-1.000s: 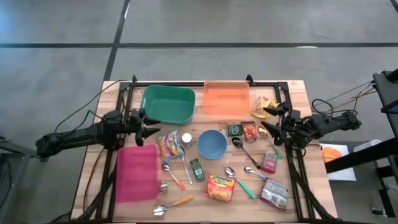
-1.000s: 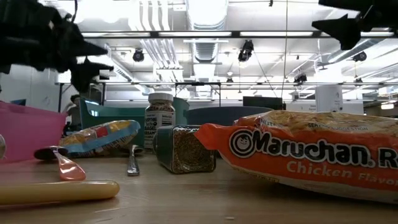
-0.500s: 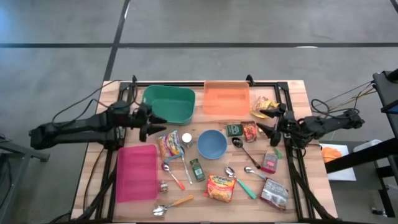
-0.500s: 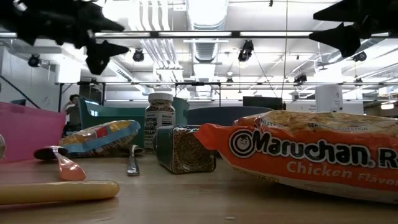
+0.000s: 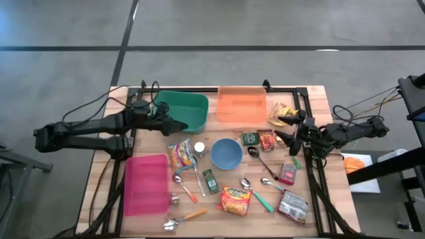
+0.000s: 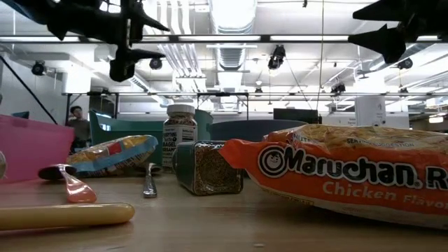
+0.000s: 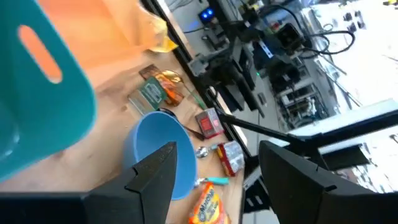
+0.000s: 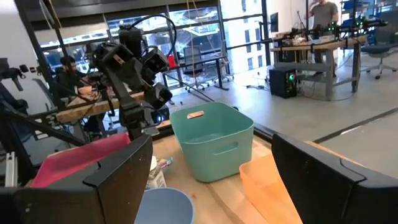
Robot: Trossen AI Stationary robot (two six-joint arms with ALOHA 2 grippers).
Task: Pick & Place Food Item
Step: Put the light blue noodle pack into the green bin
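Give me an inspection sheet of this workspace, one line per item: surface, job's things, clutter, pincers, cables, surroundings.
Surface: wooden table, crowded.
Job's things: ramen packet near the front edge; snack bag beside the blue bowl; green bin, orange bin and pink bin.
Clutter: spice jars, spoons and small packets spread across the middle.
Pincers: left pincer open, empty, above the green bin's front edge; right pincer open, empty, at the right side.
Cables: black leads trail off both table sides.
Surroundings: grey floor; a person behind the table.

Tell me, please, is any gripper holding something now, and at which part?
Nothing is held. The left gripper hangs open beside the green bin; the right gripper is open and empty too.
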